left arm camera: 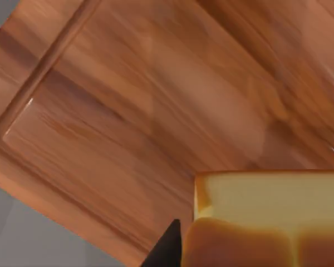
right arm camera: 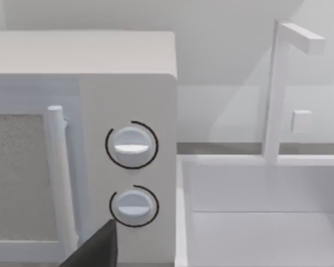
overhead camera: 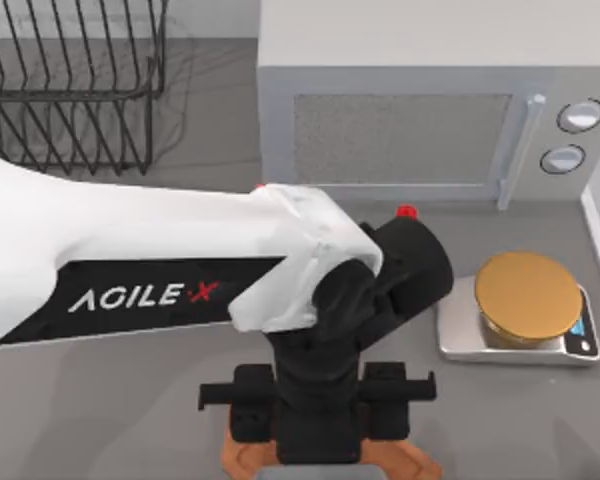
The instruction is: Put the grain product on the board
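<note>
The board (overhead camera: 242,458) lies at the table's front edge, mostly hidden under my left arm; its orange-brown wood and edge groove spread across the left wrist view (left arm camera: 156,100). The grain product is a bread loaf (left arm camera: 267,222) with a pale cut face and brown crust, hanging just above the board. My left gripper (overhead camera: 318,440) points down over the board and is shut on the loaf, with one black fingertip (left arm camera: 167,247) against the loaf's side. A dark part of my right gripper (right arm camera: 94,250) faces the microwave's knobs.
A grey microwave (overhead camera: 420,110) stands at the back, with a wire dish rack (overhead camera: 70,80) at the back left. A silver kitchen scale with a gold plate (overhead camera: 525,300) sits to the right of the board. A white basin (right arm camera: 267,222) adjoins the microwave.
</note>
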`<state>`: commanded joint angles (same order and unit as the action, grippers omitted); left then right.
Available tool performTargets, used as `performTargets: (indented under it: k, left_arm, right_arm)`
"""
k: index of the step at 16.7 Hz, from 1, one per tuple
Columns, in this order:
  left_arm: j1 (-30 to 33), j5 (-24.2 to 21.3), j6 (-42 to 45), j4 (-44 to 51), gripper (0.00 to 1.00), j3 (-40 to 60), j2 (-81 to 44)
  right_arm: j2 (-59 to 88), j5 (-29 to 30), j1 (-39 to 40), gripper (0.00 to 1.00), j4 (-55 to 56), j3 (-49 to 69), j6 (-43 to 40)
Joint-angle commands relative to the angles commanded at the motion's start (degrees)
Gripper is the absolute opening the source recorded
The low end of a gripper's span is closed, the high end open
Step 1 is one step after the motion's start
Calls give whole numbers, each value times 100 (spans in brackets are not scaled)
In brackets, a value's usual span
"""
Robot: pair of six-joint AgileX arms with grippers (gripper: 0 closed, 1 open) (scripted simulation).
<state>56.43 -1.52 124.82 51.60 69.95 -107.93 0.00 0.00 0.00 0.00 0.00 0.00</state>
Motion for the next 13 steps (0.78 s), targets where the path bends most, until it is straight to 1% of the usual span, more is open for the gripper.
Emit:
performTargets:
  k: [6, 13]
  left_arm:
    - [6, 4, 10, -63, 0, -96, -99]
    - [6, 4, 10, -63, 53, -96, -99]
  right_arm:
    - [0, 0, 0, 100, 0, 0, 0]
    - [0, 0, 0, 100, 0, 0, 0]
